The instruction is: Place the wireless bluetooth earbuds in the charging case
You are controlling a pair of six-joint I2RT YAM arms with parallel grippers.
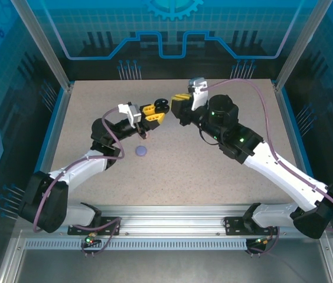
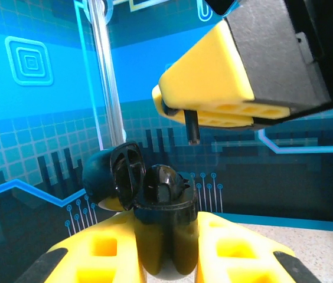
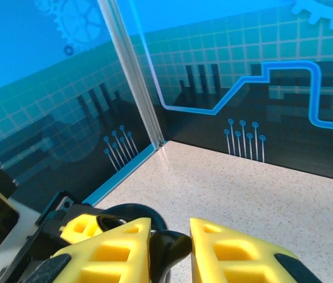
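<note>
Above the far middle of the tabletop (image 1: 214, 177), your left gripper (image 1: 157, 112) has its jaws pinching the black charging case (image 2: 163, 230) upright, lid open. Your right gripper (image 1: 178, 103) has its jaws pinching a black earbud (image 2: 193, 127) just above it, stem vertical and pointing down. A lilac round case (image 1: 141, 151) lies nearer.

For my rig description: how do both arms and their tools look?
The left arm and right arm have white and black links with purple cables. The left tool and right tool have yellow fingers. Green lights glow on the right arm.
</note>
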